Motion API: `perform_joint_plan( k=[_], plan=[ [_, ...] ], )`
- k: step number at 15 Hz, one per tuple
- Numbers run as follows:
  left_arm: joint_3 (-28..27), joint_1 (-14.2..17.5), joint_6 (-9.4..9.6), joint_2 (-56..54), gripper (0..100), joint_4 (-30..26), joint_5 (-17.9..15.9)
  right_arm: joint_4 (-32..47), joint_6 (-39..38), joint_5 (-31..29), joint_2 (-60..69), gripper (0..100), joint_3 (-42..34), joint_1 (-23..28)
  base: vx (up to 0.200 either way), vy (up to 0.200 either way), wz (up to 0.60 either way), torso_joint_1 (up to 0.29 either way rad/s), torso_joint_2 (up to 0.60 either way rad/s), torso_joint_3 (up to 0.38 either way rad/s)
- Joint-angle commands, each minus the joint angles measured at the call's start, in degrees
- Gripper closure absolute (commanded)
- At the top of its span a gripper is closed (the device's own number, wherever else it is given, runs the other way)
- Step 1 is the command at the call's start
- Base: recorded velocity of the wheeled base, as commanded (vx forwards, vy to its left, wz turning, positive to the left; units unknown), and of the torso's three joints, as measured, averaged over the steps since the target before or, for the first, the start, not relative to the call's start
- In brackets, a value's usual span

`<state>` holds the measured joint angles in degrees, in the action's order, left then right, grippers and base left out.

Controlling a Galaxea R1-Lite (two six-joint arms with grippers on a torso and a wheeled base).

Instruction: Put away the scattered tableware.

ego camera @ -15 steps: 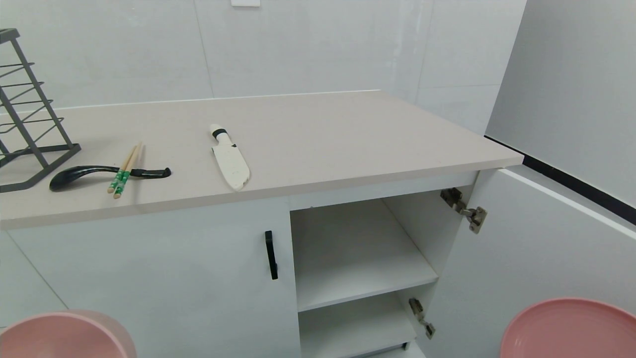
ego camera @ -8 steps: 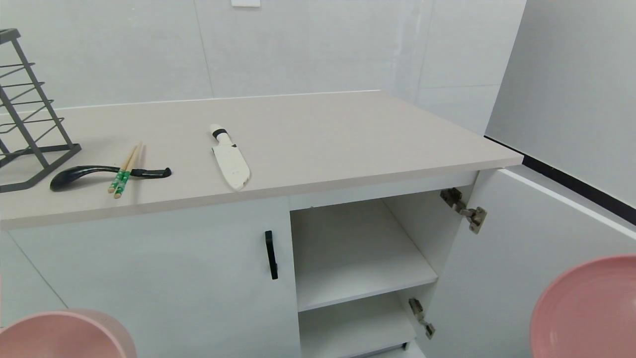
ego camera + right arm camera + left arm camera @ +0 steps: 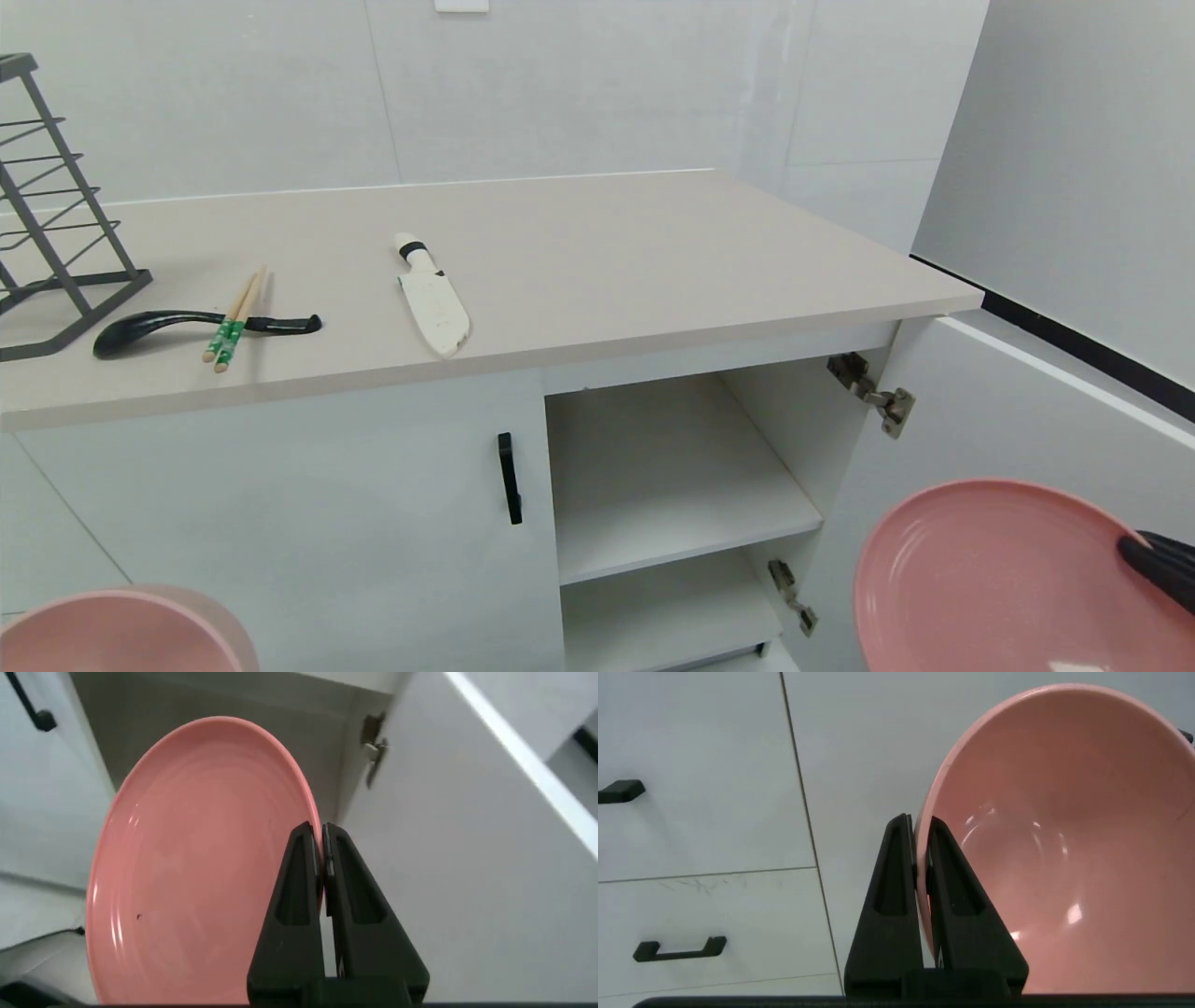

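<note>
- Right gripper (image 3: 323, 833) is pinched tight on the plate (image 3: 196, 849) rim, beside the open cupboard (image 3: 672, 485).
- Left gripper (image 3: 921, 826) is clamped on the bowl (image 3: 1064, 840) rim.
- Both look light, stiff, slick — rim holds may pivot.

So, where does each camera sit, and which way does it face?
Head view: on the head, facing forward and down at the counter and open cabinet; right gripper on the pink plate.
Left wrist view: on the left wrist, facing white handled panels past the left gripper, shut on the pink bowl.
Right wrist view: on the right wrist, facing the cabinet past its gripper.
Shared: head and right wrist views show the plate and hinge.
</note>
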<state>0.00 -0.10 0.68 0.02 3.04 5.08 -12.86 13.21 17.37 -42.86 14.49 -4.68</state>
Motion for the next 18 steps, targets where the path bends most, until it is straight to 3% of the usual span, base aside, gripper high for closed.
perform_joint_plan(
  k=[1,4,8,14,16,18],
  plan=[
    [0.00,0.01,0.11,-0.02,100,0.04,-0.07,-8.23,0.94,0.56,-18.75,100,0.18,-6.74,0.000,0.000,0.00,0.000,0.00,0.000],
    [0.00,0.01,1.16,-0.02,100,0.13,-1.30,-9.38,1.11,0.47,-24.11,100,-0.26,-13.07,0.000,0.000,0.00,0.000,0.00,0.000],
    [0.00,0.01,0.81,-0.02,100,0.13,-1.48,-9.99,1.11,-2.69,-34.31,100,0.62,-20.37,0.000,0.000,0.00,0.000,0.00,0.000],
    [0.00,0.01,0.37,-0.02,100,0.04,-1.48,-20.63,0.85,-2.52,-53.11,100,1.15,-20.72,0.000,0.000,0.00,0.000,0.00,0.000],
    [0.00,0.01,-1.74,-0.02,100,-0.22,-1.83,-25.02,0.50,-2.43,-60.76,100,3.79,-20.37,0.000,0.000,0.00,0.000,0.00,0.000],
    [0.00,0.01,-1.12,-0.02,100,-3.47,-4.73,-28.97,0.32,-1.90,-66.12,100,5.46,-20.28,0.000,0.000,0.00,0.000,0.00,0.000]
  ],
)
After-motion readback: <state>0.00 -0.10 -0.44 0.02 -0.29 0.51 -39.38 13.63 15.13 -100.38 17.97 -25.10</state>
